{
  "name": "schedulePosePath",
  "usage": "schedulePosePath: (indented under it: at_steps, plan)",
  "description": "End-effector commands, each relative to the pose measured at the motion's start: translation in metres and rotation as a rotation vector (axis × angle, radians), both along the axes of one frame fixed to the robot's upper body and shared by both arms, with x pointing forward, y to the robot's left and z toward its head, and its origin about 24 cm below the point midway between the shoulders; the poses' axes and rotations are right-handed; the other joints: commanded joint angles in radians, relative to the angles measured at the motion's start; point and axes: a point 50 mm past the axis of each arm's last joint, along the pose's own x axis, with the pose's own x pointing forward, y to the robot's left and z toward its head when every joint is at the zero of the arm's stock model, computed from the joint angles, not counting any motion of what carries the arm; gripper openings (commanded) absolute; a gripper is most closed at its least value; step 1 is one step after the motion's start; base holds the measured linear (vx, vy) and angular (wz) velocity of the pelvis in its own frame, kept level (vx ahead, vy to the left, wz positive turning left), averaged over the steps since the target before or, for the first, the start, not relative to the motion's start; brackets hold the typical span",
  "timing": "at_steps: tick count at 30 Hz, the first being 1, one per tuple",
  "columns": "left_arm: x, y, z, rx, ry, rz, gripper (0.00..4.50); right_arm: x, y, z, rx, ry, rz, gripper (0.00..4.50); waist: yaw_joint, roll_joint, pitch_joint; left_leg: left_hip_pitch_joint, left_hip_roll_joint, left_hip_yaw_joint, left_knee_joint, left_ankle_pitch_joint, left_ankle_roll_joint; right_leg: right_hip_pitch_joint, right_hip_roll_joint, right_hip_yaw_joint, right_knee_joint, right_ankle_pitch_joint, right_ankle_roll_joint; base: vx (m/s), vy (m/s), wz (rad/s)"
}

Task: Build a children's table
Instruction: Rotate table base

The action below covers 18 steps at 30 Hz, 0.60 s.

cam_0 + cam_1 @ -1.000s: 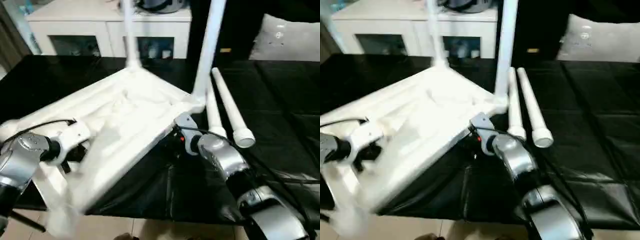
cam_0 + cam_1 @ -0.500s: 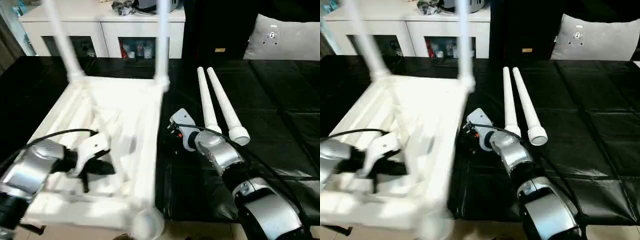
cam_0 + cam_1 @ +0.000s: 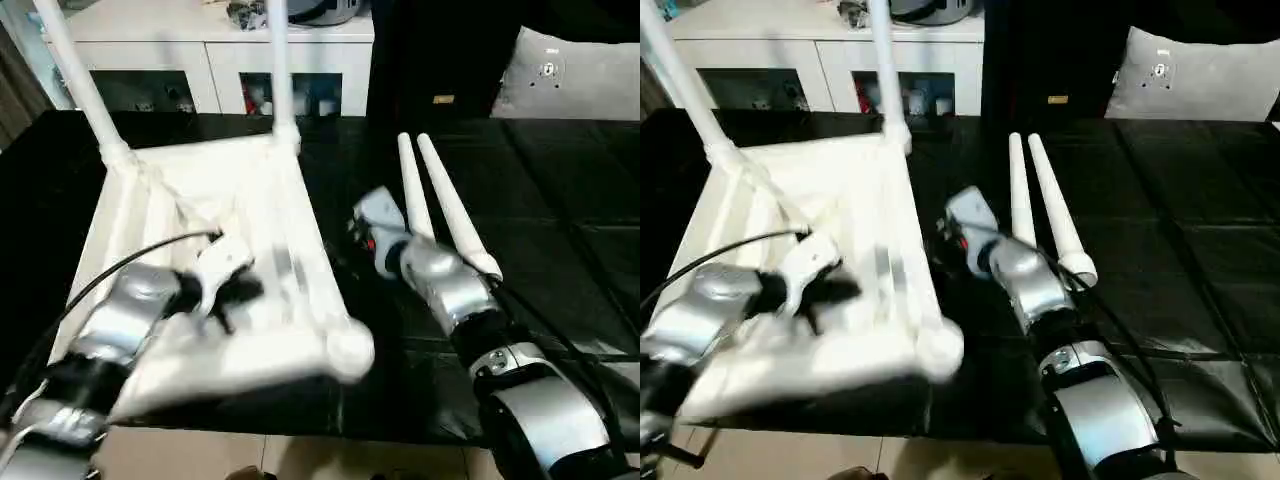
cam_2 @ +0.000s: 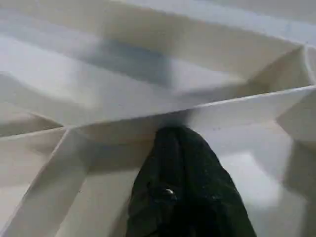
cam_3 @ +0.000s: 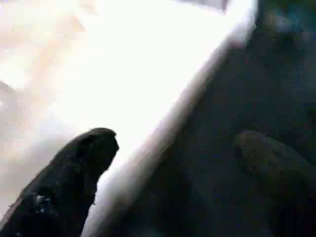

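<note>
Against a table rib [image 4: 148, 111], left claw [image 4: 180, 143] closes; right claw [image 5: 173, 153] gapes.

Looks like a lived-in room of a home, set up for a robot trial: low white cabinet [image 3: 215, 45] with glass-fronted doors along the far wall, small coloured items behind the glass and clutter on top; grey square cushion [image 3: 570, 75] propped at far right; large work table draped in black quilted cover [image 3: 560, 200] filling the middle; pale tiled floor [image 3: 300, 462] at the near edge
</note>
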Motion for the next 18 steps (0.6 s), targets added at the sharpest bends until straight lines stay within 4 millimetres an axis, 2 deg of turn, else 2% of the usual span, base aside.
schedulePosePath:
  at_steps: [1,2,5,7,8,9,11,12,13,14,16,18]
  plan:
    - [0.008,0.007,0.009,0.021,-0.085,0.064,0.01,0.004,-0.005,0.017,0.032,-0.071,-0.048,4.50,0.007,0.010,-0.076,0.022,0.037,-0.018,-0.071,-0.216,0.007,0.052,-0.078,0.048,-0.064,-0.139,-0.220,0.000,0.000,0.00]
    - [0.010,0.008,0.009,0.025,-0.107,0.080,0.01,0.006,-0.011,0.021,0.031,-0.092,-0.092,4.50,0.010,0.008,-0.075,0.019,0.038,-0.019,-0.072,-0.207,0.007,0.054,-0.078,0.048,-0.062,-0.134,-0.224,0.000,0.000,0.00]
    - [0.010,0.004,0.016,-0.032,-0.150,0.065,0.01,0.003,-0.024,0.026,0.035,-0.066,-0.169,4.50,0.013,0.009,-0.076,0.022,0.035,-0.017,-0.071,-0.195,0.002,0.055,-0.074,0.048,-0.062,-0.120,-0.218,0.000,0.000,0.00]
    - [0.005,-0.001,0.022,-0.084,-0.165,0.013,0.01,0.001,-0.034,0.026,-0.001,-0.038,-0.223,4.50,0.025,0.009,-0.076,0.022,0.037,-0.017,-0.071,-0.174,-0.001,0.056,-0.076,0.050,-0.059,-0.098,-0.217,0.000,0.000,0.00]
    - [0.003,-0.004,0.025,-0.109,-0.174,-0.004,0.01,0.000,-0.038,0.025,-0.025,-0.023,-0.255,4.50,0.027,0.009,-0.078,0.023,0.037,-0.015,-0.071,-0.177,-0.003,0.051,-0.077,0.049,-0.059,-0.098,-0.220,0.000,0.000,0.00]
    - [0.000,-0.006,0.028,-0.134,-0.185,-0.017,0.01,-0.001,-0.043,0.025,-0.045,-0.012,-0.290,4.50,0.028,0.014,-0.076,0.022,0.037,-0.017,-0.071,-0.176,-0.009,0.052,-0.076,0.049,-0.058,-0.101,-0.221,0.000,0.000,0.00]
    - [-0.005,-0.010,0.036,-0.198,-0.195,-0.047,0.01,0.000,-0.053,0.023,-0.085,0.054,-0.362,4.50,0.029,0.017,-0.074,0.023,0.035,-0.015,-0.073,-0.208,-0.022,0.050,-0.076,0.049,-0.063,-0.139,-0.219,0.000,0.000,0.00]
    - [-0.007,-0.011,0.038,-0.213,-0.194,-0.058,0.01,0.000,-0.056,0.022,-0.104,0.083,-0.375,4.50,0.027,0.014,-0.073,0.024,0.035,-0.015,-0.073,-0.219,-0.026,0.050,-0.075,0.050,-0.065,-0.152,-0.216,0.000,0.000,0.00]
    - [-0.010,-0.012,0.040,-0.224,-0.191,-0.072,0.21,0.000,-0.060,0.020,-0.130,0.114,-0.390,4.50,0.028,0.013,-0.071,0.024,0.035,-0.015,-0.075,-0.234,-0.031,0.050,-0.076,0.050,-0.066,-0.174,-0.212,0.000,0.000,0.00]
    - [-0.012,-0.013,0.042,-0.233,-0.190,-0.087,0.21,0.002,-0.063,0.019,-0.137,0.153,-0.414,4.50,0.026,0.015,-0.069,0.025,0.033,-0.016,-0.076,-0.252,-0.040,0.051,-0.075,0.050,-0.068,-0.202,-0.205,0.000,0.000,0.00]
    - [-0.020,-0.020,0.049,-0.272,-0.167,-0.145,0.33,0.005,-0.071,0.019,-0.131,0.208,-0.466,4.50,0.025,0.012,-0.067,0.027,0.033,-0.016,-0.074,-0.270,-0.048,0.047,-0.078,0.051,-0.071,-0.249,-0.196,0.000,0.000,0.00]
    - [-0.026,-0.027,0.053,-0.294,-0.149,-0.191,0.58,0.008,-0.076,0.019,-0.145,0.234,-0.495,4.50,0.023,0.013,-0.067,0.025,0.033,-0.016,-0.075,-0.270,-0.050,0.046,-0.076,0.051,-0.072,-0.259,-0.191,0.000,0.000,0.00]
